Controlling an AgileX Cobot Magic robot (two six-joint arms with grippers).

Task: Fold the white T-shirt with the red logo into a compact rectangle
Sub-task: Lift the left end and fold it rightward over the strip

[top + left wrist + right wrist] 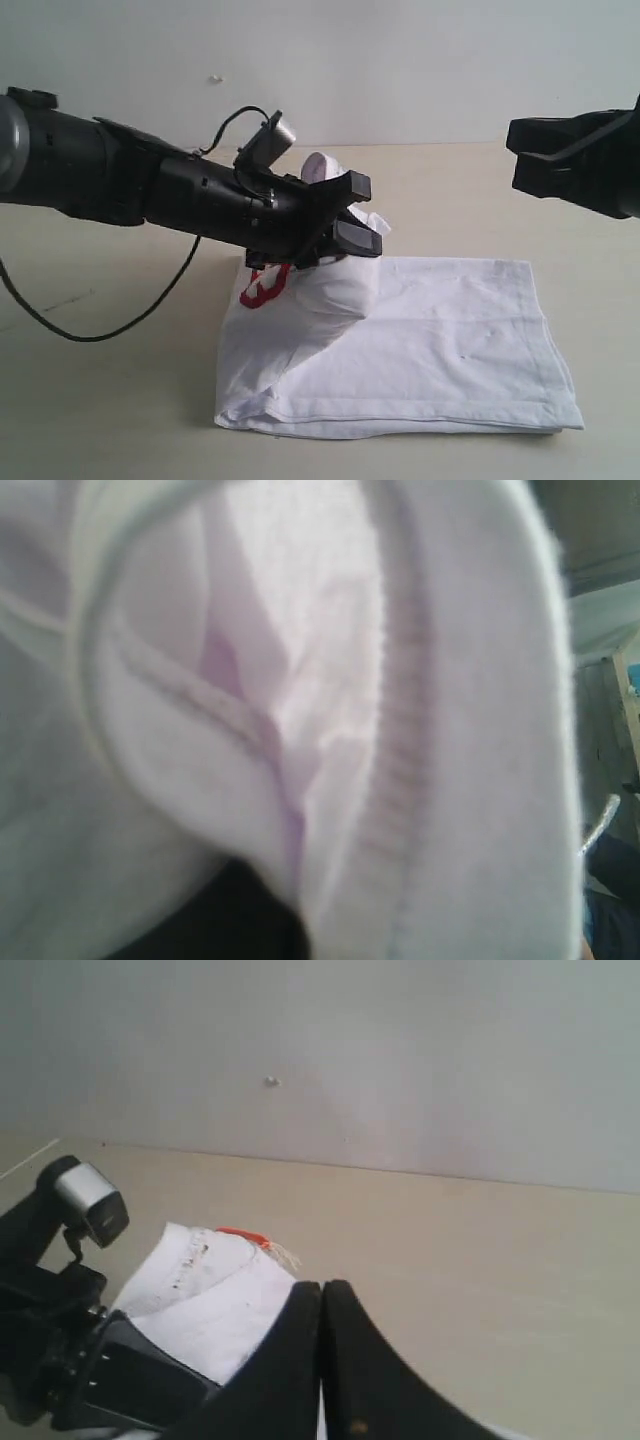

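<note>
The white T-shirt (440,350) lies partly folded on the table, a thick stack with its left part pulled up into a bunch. My left gripper (352,235) is shut on that bunch of cloth and holds it above the stack; a strip of the red logo (265,290) hangs below the arm. In the left wrist view the shirt's cloth and a ribbed seam (395,770) fill the frame and hide the jaws. My right gripper (322,1288) is shut on nothing and hovers high at the right (525,150). It looks nearly level across the table, with the lifted cloth (215,1305) and its orange-red bit at the lower left of its view.
The pale table (110,400) runs wide on all sides of the shirt. A plain wall (400,60) stands behind. A black cable (100,330) loops down from the left arm onto the table at the left.
</note>
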